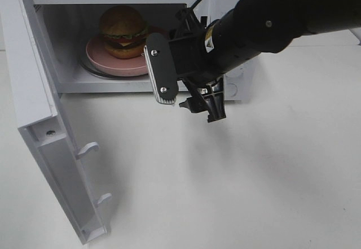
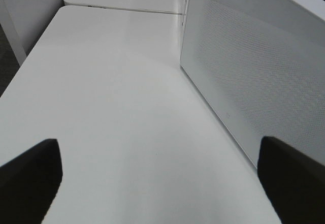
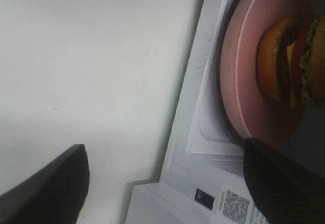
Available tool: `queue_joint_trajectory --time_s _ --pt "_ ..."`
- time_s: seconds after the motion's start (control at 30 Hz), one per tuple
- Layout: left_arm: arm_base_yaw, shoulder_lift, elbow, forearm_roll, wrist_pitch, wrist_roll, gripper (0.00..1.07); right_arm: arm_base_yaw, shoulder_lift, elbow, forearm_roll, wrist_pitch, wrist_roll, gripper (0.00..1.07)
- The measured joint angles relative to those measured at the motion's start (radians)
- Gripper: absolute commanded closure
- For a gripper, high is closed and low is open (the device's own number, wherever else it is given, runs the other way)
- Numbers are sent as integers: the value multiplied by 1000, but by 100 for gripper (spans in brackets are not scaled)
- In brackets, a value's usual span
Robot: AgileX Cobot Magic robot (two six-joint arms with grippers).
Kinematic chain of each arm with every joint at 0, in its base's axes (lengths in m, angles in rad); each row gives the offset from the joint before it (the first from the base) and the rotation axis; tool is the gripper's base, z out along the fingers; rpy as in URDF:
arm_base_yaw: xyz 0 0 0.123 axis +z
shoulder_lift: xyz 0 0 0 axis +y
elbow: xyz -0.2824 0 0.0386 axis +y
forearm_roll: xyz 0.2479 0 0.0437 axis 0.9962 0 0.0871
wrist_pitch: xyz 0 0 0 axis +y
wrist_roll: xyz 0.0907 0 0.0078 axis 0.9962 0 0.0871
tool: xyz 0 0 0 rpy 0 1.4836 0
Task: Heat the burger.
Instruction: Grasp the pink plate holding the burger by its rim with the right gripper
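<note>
Burger (image 1: pixel 123 33) inside microwave (image 1: pixel 34 79), seemingly just beyond empty right claw (image 1: pixel 189 94).

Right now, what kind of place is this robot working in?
Probably a lab mock-up of a kitchen: a white microwave stands open on a bare white table, with a burger on a pink plate inside.

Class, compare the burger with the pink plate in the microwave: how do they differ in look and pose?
The burger is tall and layered in brown, green, red and yellow; the pink plate is flat and one colour. The burger sits on top; the plate lies under it and is wider. Both are round and inside the open microwave.
</note>
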Motion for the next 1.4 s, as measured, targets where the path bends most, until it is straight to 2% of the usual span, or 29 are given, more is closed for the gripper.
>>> queue_joint_trajectory --time_s 0.6,1.0,1.4 --pt "0 0 0 0 0 0 6 1 236 -268 -37 18 69 31" --pt "0 0 0 0 0 0 6 1 410 -503 -37 80 88 31" --pt "0 0 0 0 0 0 6 1 540 -651 -46 105 146 31"
